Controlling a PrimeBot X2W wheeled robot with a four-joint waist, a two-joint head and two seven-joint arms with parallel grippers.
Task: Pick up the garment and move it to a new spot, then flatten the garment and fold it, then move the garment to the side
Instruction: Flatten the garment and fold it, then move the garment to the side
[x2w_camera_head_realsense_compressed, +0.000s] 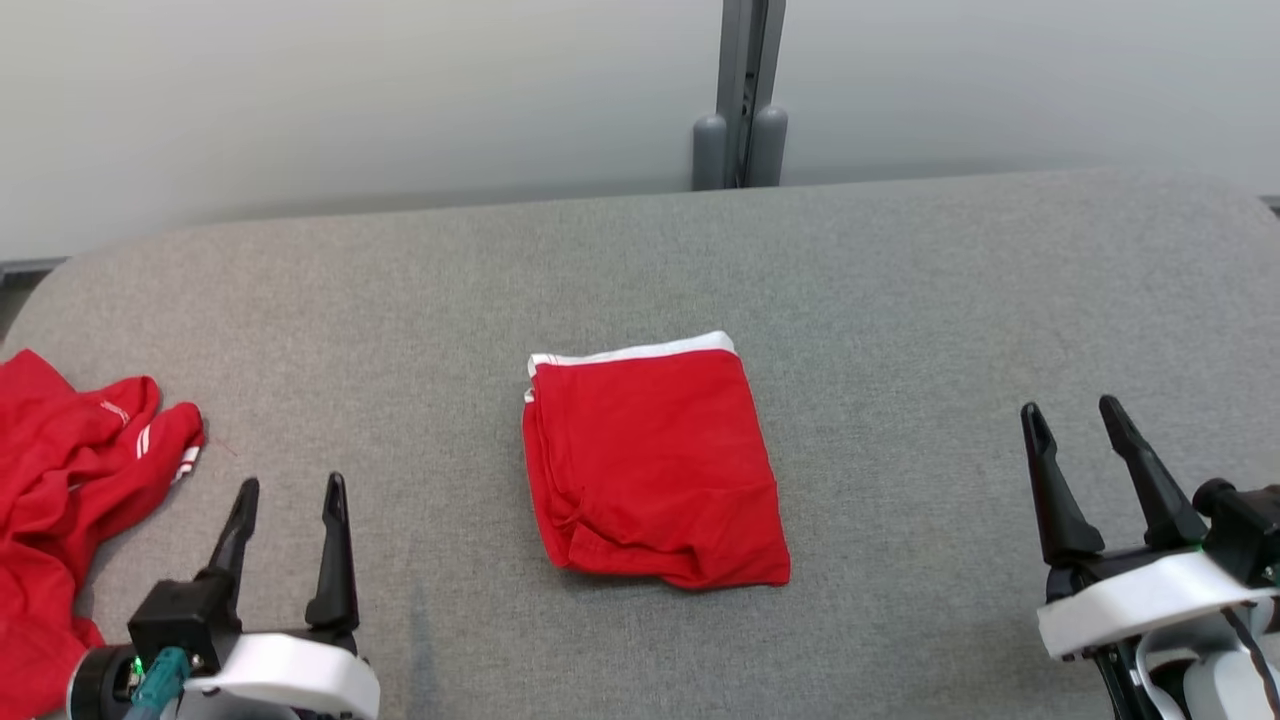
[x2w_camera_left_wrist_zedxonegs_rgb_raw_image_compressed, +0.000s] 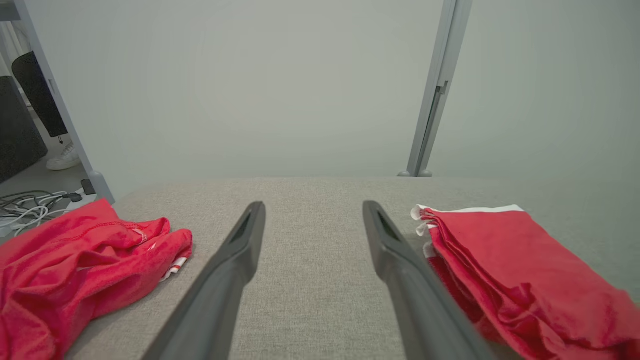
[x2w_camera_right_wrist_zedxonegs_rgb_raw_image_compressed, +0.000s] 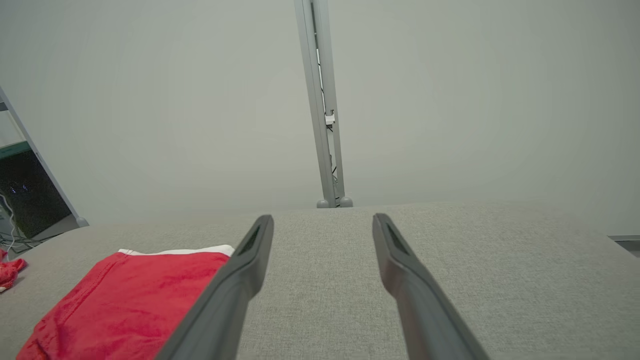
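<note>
Starting with the folded red garment: lies as a compact rectangle at the middle of the grey worktop, white band along the far edge. Shows stacked layers fanned slightly down its left side and a soft bulge at the near edge. Appears already flattened and folded, so probably awaits only the move to the side.

Flanked by both grippers, each well apart from the cloth. At the near left, the left gripper: jaws released and wide, grasping nothing. At the near right, the right gripper: jaws likewise spread, empty.

Could come undone if pinched by the top layer alone, a slip invited by those loose, fanned edges on the left side. Could also bunch or roll under if dragged rather than lifted, given the textured cloth cover of the worktop. Might sag and spill open in the middle if raised unevenly by the two arms or gripped at one corner only.

Further out, at the left edge: a crumpled red heap, just beside the left gripper, same colour as the folded piece. Risks getting snagged by a left-hand reach, or ending up under the folded piece if carried that way. Safer toward the right, over bare worktop, yet not too near its rounded edge.
</note>
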